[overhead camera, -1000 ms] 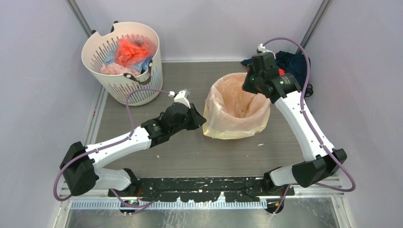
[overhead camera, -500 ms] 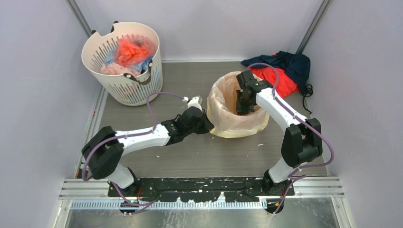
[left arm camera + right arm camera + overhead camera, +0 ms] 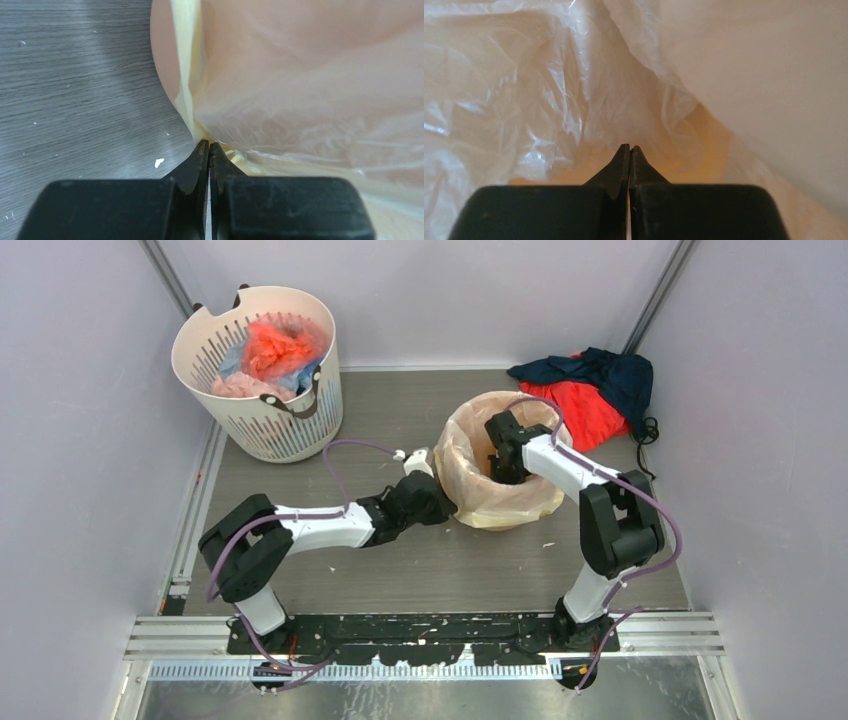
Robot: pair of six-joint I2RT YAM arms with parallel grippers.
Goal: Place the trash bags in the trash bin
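Note:
The trash bin (image 3: 458, 445) is an orange bucket standing mid-table, lined and draped with the pale-yellow translucent trash bag (image 3: 505, 508), whose skirt hangs down the outside. My left gripper (image 3: 446, 508) is at the bin's lower left outer side. In the left wrist view it (image 3: 209, 145) is shut, its tips pinching a yellow fold of the bag (image 3: 187, 85) near the table. My right gripper (image 3: 499, 471) reaches down inside the bin. In the right wrist view it (image 3: 629, 147) is shut, with nothing visible between the tips, just above crumpled bag film (image 3: 549, 100).
A white slotted basket (image 3: 262, 405) holding red, pink and blue plastic bundles (image 3: 278, 345) stands at the back left. A red and navy cloth heap (image 3: 590, 390) lies at the back right. Walls close in on three sides.
My right gripper has come down from above the bin's back rim into the bin. My left gripper has moved right towards the bin's base, and the bag's skirt has drawn in.

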